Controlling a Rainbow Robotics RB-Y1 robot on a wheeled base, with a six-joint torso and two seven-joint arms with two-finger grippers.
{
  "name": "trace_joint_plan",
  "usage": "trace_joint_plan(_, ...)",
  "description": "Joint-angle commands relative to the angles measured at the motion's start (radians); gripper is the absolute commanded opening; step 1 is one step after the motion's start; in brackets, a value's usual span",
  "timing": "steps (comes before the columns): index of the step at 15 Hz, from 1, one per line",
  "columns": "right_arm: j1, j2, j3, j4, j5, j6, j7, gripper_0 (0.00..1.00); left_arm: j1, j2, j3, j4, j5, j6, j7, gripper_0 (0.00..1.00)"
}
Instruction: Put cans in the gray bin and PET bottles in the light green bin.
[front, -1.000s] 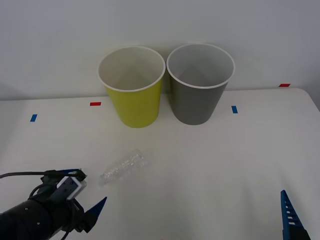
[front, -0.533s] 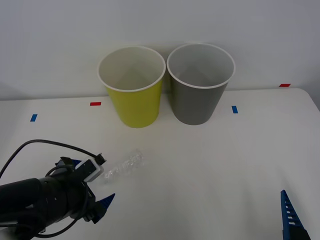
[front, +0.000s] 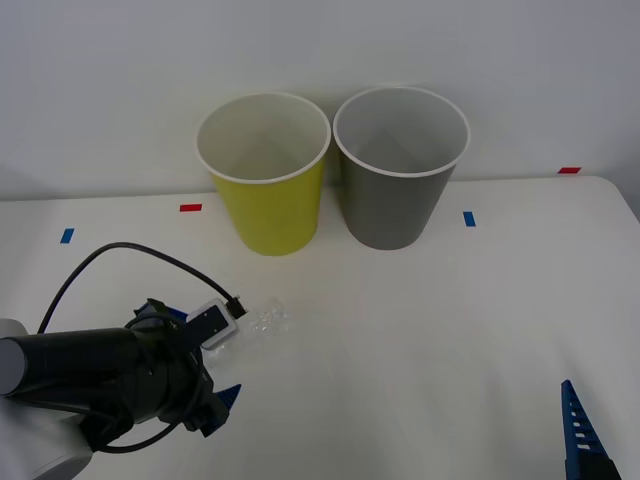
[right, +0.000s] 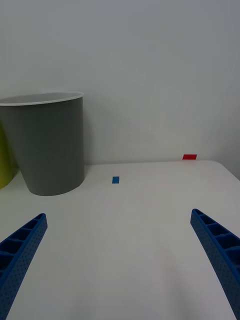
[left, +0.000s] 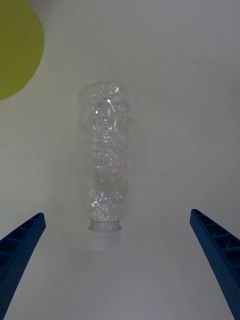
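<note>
So the left claw (left: 120, 265) is spread wide right over the PET bottle (left: 106, 165), which lies flat on the worktop (front: 420, 320) between the fingers, cap toward the claw, long axis pointing away toward the bins.

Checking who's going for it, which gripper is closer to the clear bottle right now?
Left. The left gripper hangs open right over the PET bottle lying on the table; the right gripper waits open at the table's far right side.
</note>
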Motion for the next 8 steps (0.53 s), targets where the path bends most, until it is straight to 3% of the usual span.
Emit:
trace_joint_plan(1,0.000,0.000,0.000,0.000,0.000,0.000,0.000,1.00,-0.061,-0.001,-0.052,0.030,-0.014,0.011,0.033,1.00)
trace_joint_plan(4,0.000,0.000,0.000,0.000,0.000,0.000,0.000,1.00,-0.147,-0.041,-0.101,0.111,-0.014,0.027,0.054,1.00)
trace_joint_plan(8,0.000,0.000,0.000,0.000,0.000,0.000,0.000,1.00,-0.253,-0.132,-0.136,0.183,-0.016,0.166,0.074,1.00)
